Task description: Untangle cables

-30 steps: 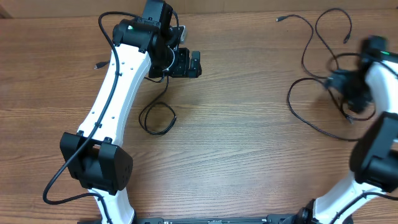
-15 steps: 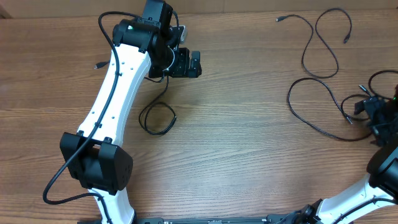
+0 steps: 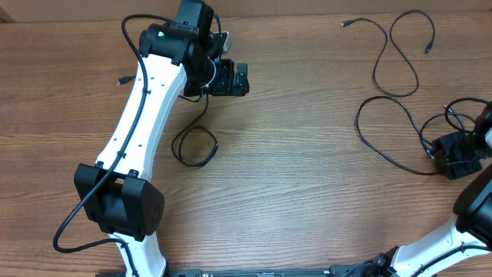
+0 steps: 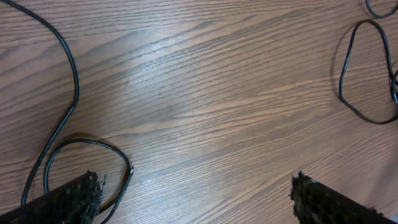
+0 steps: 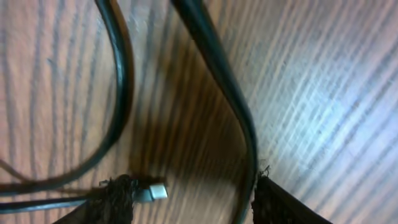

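Observation:
Several thin black cables lie on the wooden table. One forms a small loop (image 3: 194, 146) just below my left gripper (image 3: 231, 79), which hovers wide open over bare wood; the same loop (image 4: 87, 144) shows beside its left finger (image 4: 71, 199), apart from it. A long winding cable (image 3: 393, 58) and an arcing one (image 3: 382, 150) lie at the right. My right gripper (image 3: 452, 156) sits low at that arc's end. Its jaws stand apart around a silver-tipped plug (image 5: 155, 191), with a cable (image 5: 242, 124) running along the right finger (image 5: 280, 205).
A small plug (image 3: 121, 79) peeks out left of the left arm. More loops of cable (image 3: 461, 108) lie at the right edge, behind the right gripper. A distant cable loop (image 4: 348, 74) shows in the left wrist view.
The right gripper has swung from the far right edge toward the near side, down onto the arcing cable's end, and its jaws have narrowed. The left arm has not moved.

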Tool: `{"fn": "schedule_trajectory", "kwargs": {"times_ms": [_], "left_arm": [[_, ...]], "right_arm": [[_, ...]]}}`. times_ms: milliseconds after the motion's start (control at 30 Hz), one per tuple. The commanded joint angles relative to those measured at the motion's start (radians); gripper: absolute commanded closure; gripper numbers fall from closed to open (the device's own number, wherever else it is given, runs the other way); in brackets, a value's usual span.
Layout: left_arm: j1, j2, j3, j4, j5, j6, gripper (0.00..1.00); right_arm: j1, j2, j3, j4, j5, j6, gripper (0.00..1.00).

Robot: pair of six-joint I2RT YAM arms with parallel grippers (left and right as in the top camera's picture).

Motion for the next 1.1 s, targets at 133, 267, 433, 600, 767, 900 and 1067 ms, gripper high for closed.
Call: {"fn": "schedule_trajectory", "kwargs": {"times_ms": [133,267,433,600,767,900,1067], "left_arm": [[-0.004,-0.007,0.024,0.002,-0.006,-0.010,0.00],[-0.004,-0.007,0.024,0.001,-0.006,-0.010,0.00],[-0.004,-0.007,0.024,0.001,-0.006,-0.010,0.00],[-0.004,-0.007,0.024,0.001,-0.006,-0.010,0.01],[-0.004,-0.007,0.024,0.001,-0.006,-0.010,0.01],[-0.004,-0.007,0.024,0.001,-0.006,-0.010,0.00],[-0.004,-0.007,0.024,0.001,-0.006,-0.010,0.01]], "right_arm": [[0.003,0.014,-0.042,0.042,-0.035,0.010,0.39],[0.005,0.014,-0.042,0.102,-0.126,0.010,0.40],[0.017,0.014,-0.042,0.160,-0.139,0.010,0.43],[0.022,0.014,-0.042,0.204,-0.147,0.010,0.49],[0.023,0.014,-0.035,0.222,-0.144,0.009,0.47],[0.014,0.010,0.044,0.153,-0.143,-0.004,0.34],[0.015,0.002,0.240,-0.010,-0.143,-0.047,0.27]]}}
